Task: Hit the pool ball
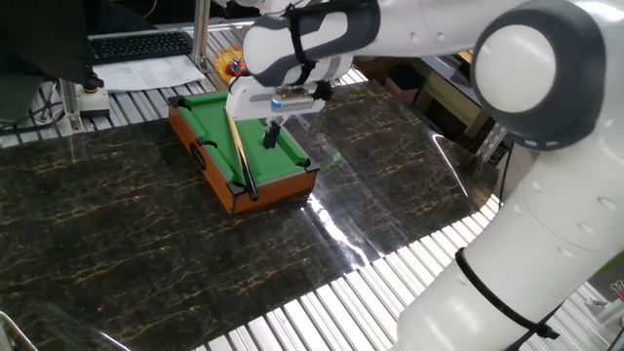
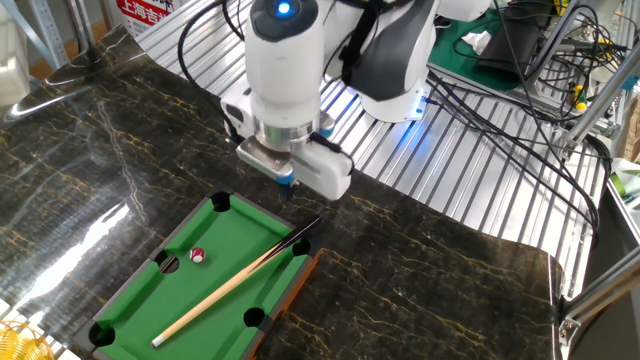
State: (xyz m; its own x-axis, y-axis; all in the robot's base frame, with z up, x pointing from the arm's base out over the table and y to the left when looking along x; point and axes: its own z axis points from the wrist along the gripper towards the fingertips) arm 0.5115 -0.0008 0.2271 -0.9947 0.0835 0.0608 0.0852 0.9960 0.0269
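Felt: green, it covered the pool table (image 2: pixel 215 270), a small wooden box with dark pockets at corners and sides, set on the black marbled tabletop (image 2: pixel 420 280).
Basket: at the far left edge in the other fixed view, a sliver of yellow mesh (image 2: pixel 20 338) showed just beside the pool table's end.
Cue: a thin tan stick (image 2: pixel 235 282) lay flat along the felt, its dark end reaching the rim near one corner pocket; in one fixed view it (image 1: pixel 239 146) ran lengthwise down the middle of the felt.
Ball: the red ball (image 2: pixel 198 254) sat on the felt just beside a side pocket, apart from the cue. In one fixed view it was hidden behind the gripper.
Gripper: it (image 2: pixel 286 180) hung from the white arm (image 2: pixel 285 60) over the table's end nearest the robot base, clear of the felt; in one fixed view it (image 1: pixel 272 132) pointed down above the felt, between the cue and the far rail.
Fingers: they appeared close together and held nothing, though the gap was too small to judge surely.
Base: the robot's base (image 2: pixel 395 95) glowed blue on the ribbed metal surface behind.
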